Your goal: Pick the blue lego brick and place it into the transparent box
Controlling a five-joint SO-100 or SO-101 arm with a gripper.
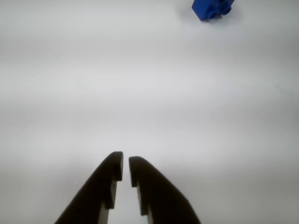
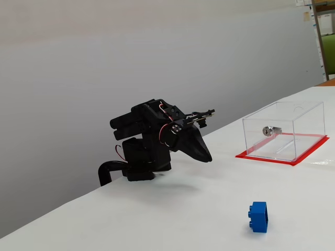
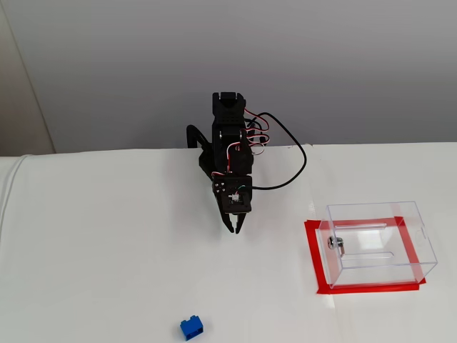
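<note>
right at the centre, the hand was nearly closed, its two dark fingers almost meeting with only a thin slit between the tips, and it held nothing. in the wrist view it pointed over bare white tabletop, with the blue lego brick far up in the top right corner, well apart from the tips. in a fixed view the hand hung just above the tabletop, tips aimed down, below the folded black arm with its red and black wires looping to the right. the blue lego brick lay near the lower edge of that view, down and to the left of the hand, well clear of it. the transparent box stood to the right of the hand on its red base, with a small silver lock on its left wall, and looked empty. in the other fixed view the arm crouched low at the tabletop's far edge, the hand pointing down to the right; the blue lego brick sat in the foreground with its studs facing left, and the transparent box stood behind it to the right, well apart from both
</note>
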